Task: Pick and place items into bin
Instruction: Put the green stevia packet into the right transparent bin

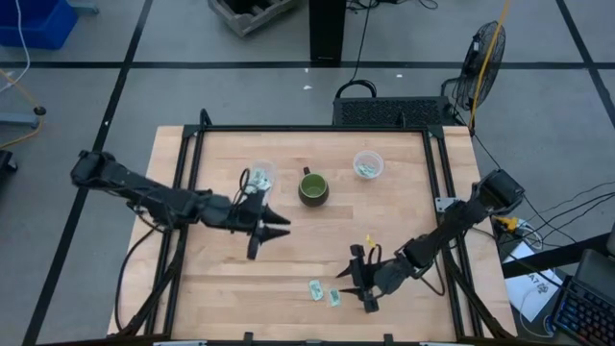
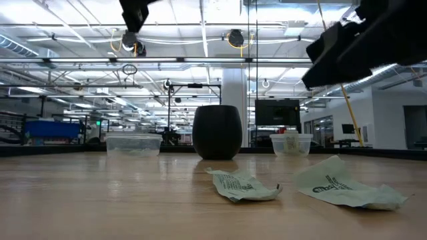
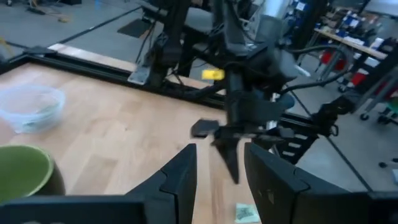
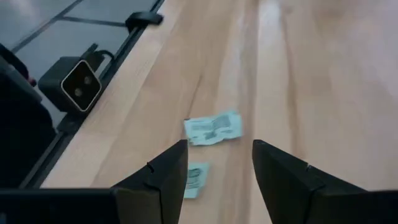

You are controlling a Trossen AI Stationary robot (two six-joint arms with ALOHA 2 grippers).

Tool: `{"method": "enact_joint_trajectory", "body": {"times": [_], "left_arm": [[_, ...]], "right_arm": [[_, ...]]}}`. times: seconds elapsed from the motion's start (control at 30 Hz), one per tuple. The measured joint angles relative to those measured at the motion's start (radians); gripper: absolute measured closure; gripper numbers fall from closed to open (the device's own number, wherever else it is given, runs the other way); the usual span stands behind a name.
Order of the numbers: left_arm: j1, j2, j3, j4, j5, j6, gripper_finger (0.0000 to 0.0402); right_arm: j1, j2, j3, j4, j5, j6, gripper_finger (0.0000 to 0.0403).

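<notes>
Two pale green-and-white packets lie flat on the wood near the table's near edge; the low view shows them too. My right gripper hovers open just right of them. Its fingers point toward the packets, touching nothing. My left gripper is open and empty above the middle of the table, near side of the left bin. Two clear bins at the far side hold more packets.
A dark green mug stands between the two bins. A black frame rail runs around the tabletop. The low camera sits at the near edge beside the packets. Bare wood lies between the two grippers.
</notes>
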Motion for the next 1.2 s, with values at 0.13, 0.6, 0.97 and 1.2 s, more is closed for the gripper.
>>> {"method": "enact_joint_trajectory", "body": {"times": [0.13,0.6,0.97,1.2], "left_arm": [[-0.055,0.014,0.000,0.001,-0.063,0.005,0.0263],[-0.083,0.014,-0.001,0.001,-0.118,0.032,0.0263],[-0.083,0.014,-0.001,-0.004,-0.136,0.033,0.0263],[-0.083,0.014,-0.001,-0.004,-0.136,0.034,0.0263]], "right_arm": [[0.000,0.063,0.004,0.020,-0.035,0.101,0.0232],[-0.011,0.175,0.003,0.107,-0.073,0.141,0.0232],[-0.024,0.175,0.003,0.105,-0.109,0.156,0.0232],[-0.029,0.175,0.003,0.089,-0.102,0.178,0.0232]]}}
